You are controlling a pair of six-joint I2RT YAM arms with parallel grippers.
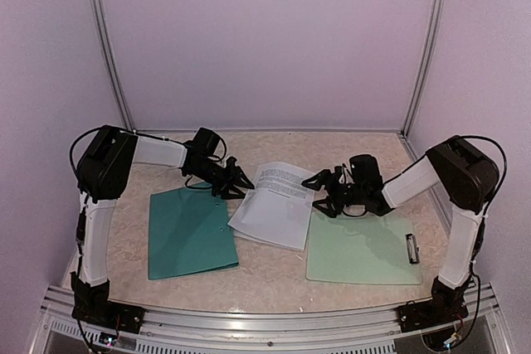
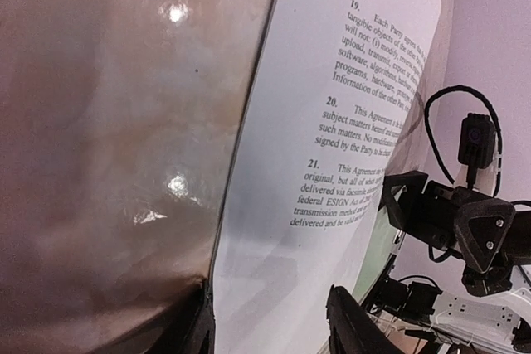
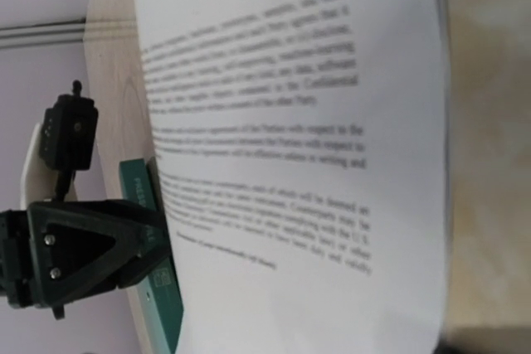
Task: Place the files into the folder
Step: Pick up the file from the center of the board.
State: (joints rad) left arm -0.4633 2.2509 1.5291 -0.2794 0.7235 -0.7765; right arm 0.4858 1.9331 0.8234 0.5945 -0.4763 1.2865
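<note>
The files are a small stack of white printed sheets lying on the table between the dark teal folder on the left and a pale mint clipboard on the right. The folder lies flat and closed. My left gripper is low at the stack's left edge. In its wrist view the fingers are part shut on the files, which curl up between them. My right gripper is at the stack's right edge, its jaws spread wide. Its wrist view shows the files close up, with the folder and left gripper beyond.
The mint clipboard, with a metal clip on its right side, lies under the right arm. Pale walls with metal corner posts enclose the table. An aluminium rail runs along the near edge.
</note>
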